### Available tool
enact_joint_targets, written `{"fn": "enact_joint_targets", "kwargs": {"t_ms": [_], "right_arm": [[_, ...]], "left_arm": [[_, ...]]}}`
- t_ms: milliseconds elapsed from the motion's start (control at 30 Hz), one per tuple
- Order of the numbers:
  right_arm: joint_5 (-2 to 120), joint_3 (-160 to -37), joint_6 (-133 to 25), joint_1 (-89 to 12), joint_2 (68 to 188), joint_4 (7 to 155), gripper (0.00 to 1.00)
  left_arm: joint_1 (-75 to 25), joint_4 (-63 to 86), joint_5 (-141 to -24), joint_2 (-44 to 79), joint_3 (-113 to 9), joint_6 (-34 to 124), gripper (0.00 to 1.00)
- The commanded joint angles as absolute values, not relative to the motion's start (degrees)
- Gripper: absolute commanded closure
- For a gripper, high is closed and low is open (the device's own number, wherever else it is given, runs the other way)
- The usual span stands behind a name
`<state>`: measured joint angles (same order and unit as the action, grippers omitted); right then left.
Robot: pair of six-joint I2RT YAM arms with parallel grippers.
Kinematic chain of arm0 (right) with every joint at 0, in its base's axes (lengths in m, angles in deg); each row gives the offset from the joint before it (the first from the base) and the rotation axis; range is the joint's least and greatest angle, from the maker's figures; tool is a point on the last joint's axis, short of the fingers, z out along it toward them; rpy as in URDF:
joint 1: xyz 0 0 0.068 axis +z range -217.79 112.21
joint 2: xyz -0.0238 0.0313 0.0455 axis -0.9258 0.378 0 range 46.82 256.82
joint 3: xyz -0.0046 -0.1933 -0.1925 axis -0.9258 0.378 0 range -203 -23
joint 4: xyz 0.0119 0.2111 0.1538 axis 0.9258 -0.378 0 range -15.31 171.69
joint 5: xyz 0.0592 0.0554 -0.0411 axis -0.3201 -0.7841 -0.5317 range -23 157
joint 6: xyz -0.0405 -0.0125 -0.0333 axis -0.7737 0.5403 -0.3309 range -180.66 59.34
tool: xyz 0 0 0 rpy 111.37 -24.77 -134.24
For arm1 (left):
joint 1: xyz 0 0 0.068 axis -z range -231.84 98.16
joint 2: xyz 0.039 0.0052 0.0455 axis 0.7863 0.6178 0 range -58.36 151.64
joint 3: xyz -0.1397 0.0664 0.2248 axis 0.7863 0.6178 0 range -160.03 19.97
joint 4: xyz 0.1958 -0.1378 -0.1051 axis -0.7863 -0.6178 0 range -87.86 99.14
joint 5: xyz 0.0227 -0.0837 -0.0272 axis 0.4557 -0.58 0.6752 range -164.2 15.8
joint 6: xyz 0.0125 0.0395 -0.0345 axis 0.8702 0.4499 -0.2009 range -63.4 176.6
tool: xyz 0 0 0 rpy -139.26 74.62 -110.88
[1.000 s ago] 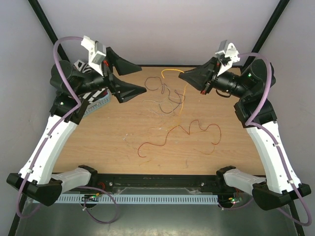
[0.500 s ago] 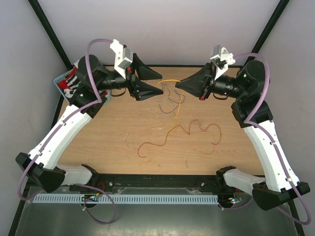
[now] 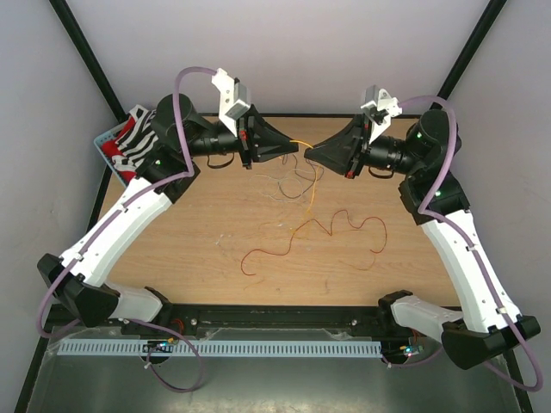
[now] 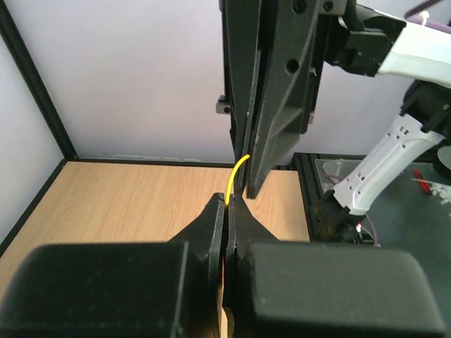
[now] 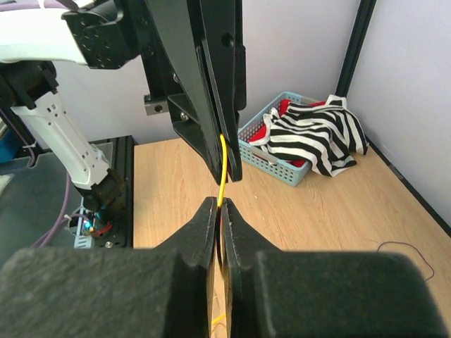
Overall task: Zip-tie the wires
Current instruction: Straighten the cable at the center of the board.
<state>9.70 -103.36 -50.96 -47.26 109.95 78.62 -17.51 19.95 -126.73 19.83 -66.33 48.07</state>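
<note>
A yellow-orange wire (image 3: 301, 143) is strung above the table's far middle between my two grippers, which meet tip to tip. My left gripper (image 3: 294, 148) (image 4: 230, 200) is shut on this wire (image 4: 239, 167). My right gripper (image 3: 309, 151) (image 5: 220, 203) pinches the same wire (image 5: 223, 165), its jaws nearly touching. The rest of the orange strand hangs down to the table (image 3: 315, 185). A red wire (image 3: 329, 227), a dark brown wire (image 3: 297, 176) and a pale wire (image 3: 274, 191) lie loose on the wood. No zip tie shows in any view.
A blue basket (image 3: 110, 144) (image 5: 304, 167) holding a striped cloth (image 3: 138, 136) (image 5: 317, 134) stands at the table's far left corner. Black frame posts (image 3: 79, 43) rise at both back corners. A black rail (image 3: 275, 317) runs along the near edge.
My left arm swung right from beside the basket to the far middle. Its gripper went from wide open to shut on the orange wire. The right gripper edged left to meet it.
</note>
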Motion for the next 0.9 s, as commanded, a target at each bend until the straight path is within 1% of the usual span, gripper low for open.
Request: {"fn": "enact_joint_targets", "kwargs": {"t_ms": [0,33,133,200,267,333,467,533,667,733,867], "right_arm": [[12.1,-101.0,-50.7,-47.1,107.9,81.4,0.79],[13.2,-100.1,-50.8,-47.1,107.4,81.4,0.72],[16.0,-96.8,-51.2,-47.1,105.8,81.4,0.56],[18.6,-94.0,-51.4,-47.1,104.3,81.2,0.42],[21.6,-91.0,-51.9,-47.1,102.6,80.8,0.29],[25.7,-87.6,-52.2,-47.1,101.1,79.8,0.21],[28.6,-79.6,-54.6,-47.1,99.3,79.0,0.13],[30.9,-75.3,-56.0,-47.1,99.3,79.7,0.13],[41.0,-67.3,-58.6,-45.4,101.2,83.1,0.13],[45.9,-65.6,-59.7,-43.4,103.2,84.4,0.13],[51.9,-64.9,-62.1,-39.0,109.7,86.9,0.13]], "left_arm": [[-17.7,21.3,-121.1,18.3,-67.6,46.1,1.00],[-17.9,21.2,-119.9,17.9,-67.7,45.5,1.00],[-19.0,20.4,-117.2,16.8,-68.1,43.8,1.00],[-20.1,19.3,-116.2,16.3,-68.4,42.9,1.00],[-21.5,18.8,-115.8,15.6,-68.2,42.3,1.00],[-22.6,18.3,-115.3,14.6,-67.4,42.3,1.00],[-24.9,17.5,-115.0,12.5,-65.9,42.4,1.00],[-25.5,17.2,-115.2,11.7,-65.7,42.5,1.00],[-25.7,16.6,-115.6,10.8,-65.5,42.6,1.00],[-25.7,16.5,-115.7,10.7,-65.7,42.3,1.00],[-25.8,16.4,-115.9,10.6,-65.8,42.0,1.00]]}}
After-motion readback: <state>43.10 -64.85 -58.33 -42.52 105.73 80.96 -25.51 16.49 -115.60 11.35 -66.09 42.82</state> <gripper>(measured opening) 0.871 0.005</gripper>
